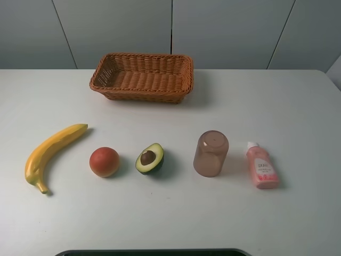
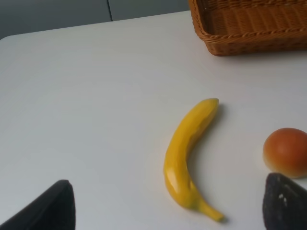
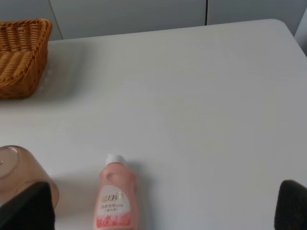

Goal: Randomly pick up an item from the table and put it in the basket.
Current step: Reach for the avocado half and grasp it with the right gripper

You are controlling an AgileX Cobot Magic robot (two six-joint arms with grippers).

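Observation:
The halved avocado (image 1: pixel 149 158) lies on the white table (image 1: pixel 298 106), pit up, in a row of things at the front. The orange-brown wicker basket (image 1: pixel 143 95) stands empty at the back centre; it also shows in the left wrist view (image 2: pixel 240 43) and the right wrist view (image 3: pixel 21 62). My left gripper (image 2: pixel 168 208) is open and empty, above the table near the banana. My right gripper (image 3: pixel 158 211) is open and empty, above the pink bottle. Neither gripper shows in the exterior view. The avocado is in neither wrist view.
A yellow banana (image 1: pixel 50 152) (image 2: pixel 184 153) lies at the far left, then a round red-orange fruit (image 1: pixel 104 161) (image 2: pixel 286 152). Right of the avocado stand a brown translucent cup (image 1: pixel 211 153) (image 3: pixel 19 172) and a lying pink bottle (image 1: pixel 261 166) (image 3: pixel 115 196).

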